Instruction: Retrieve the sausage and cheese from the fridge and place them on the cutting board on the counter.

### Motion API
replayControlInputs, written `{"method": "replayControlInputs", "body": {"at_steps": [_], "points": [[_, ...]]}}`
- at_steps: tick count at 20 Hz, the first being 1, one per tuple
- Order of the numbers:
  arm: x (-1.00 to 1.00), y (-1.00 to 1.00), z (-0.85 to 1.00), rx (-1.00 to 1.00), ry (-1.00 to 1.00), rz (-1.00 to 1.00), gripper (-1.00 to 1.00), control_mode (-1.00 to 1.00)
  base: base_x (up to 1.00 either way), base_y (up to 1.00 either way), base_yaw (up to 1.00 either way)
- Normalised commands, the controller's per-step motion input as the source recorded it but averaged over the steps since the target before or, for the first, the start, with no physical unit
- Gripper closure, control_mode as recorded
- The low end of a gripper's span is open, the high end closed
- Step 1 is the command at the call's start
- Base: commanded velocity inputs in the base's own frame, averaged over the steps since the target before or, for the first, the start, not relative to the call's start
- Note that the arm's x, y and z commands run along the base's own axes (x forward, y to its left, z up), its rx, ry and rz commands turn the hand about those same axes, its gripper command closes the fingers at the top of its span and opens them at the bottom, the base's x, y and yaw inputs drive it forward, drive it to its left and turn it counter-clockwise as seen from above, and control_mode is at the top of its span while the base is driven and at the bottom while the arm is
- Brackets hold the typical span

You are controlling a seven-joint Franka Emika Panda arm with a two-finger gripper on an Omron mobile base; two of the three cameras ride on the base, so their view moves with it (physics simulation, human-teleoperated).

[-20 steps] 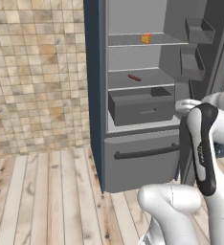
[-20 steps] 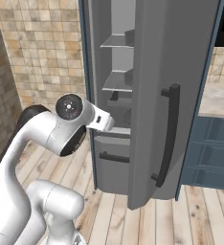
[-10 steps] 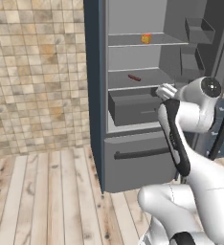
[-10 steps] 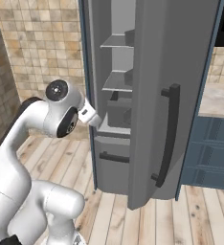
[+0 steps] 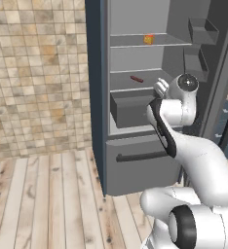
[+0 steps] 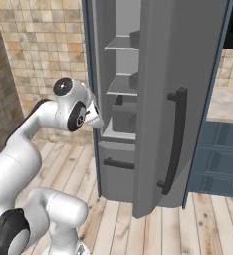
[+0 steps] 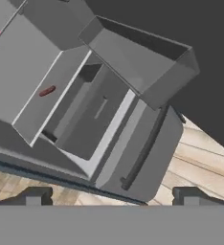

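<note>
Our arm has swung in toward the fridge [image 5: 135, 73]; gripper [image 7: 109, 197] fingers spread, empty. The sausage [image 7: 47, 91] at ten o'clock (light, stiff, roll-prone) wants a mid-length pinch.

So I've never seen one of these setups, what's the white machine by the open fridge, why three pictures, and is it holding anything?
It is a computer-rendered kitchen. The white jointed robot arm stands before the tall grey fridge with its door open. Two pictures come from cameras on the robot's base, behind it to left and right. The third, tilted, comes from a camera on its hand, looking along the two-finger gripper, whose dark fingertips stand wide apart, holding nothing. Inside, the small yellow-orange cheese wedge sits on an upper shelf, and the thin dark red sausage lies on the shelf below, above a grey drawer.
</note>
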Motion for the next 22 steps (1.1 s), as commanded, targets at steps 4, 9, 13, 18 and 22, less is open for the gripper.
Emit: {"method": "replayControlInputs", "body": {"at_steps": [4,9,13,18,22], "points": [[0.54,-0.22,-0.51,0.19,0.0,-0.21,-1.0,-1.0,0.0,0.0,0.0],[0.3,-0.09,-0.75,0.25,0.0,-0.19,-1.0,-1.0,0.0,0.0,0.0],[0.61,-0.26,-0.31,0.2,0.0,-0.18,-1.0,-1.0,0.0,0.0,0.0],[0.27,-0.33,-0.02,0.14,0.0,-0.2,-1.0,-1.0,0.0,0.0,0.0],[-0.04,-0.71,0.0,0.11,0.0,-0.25,-1.0,-1.0,0.0,0.0,0.0]]}}
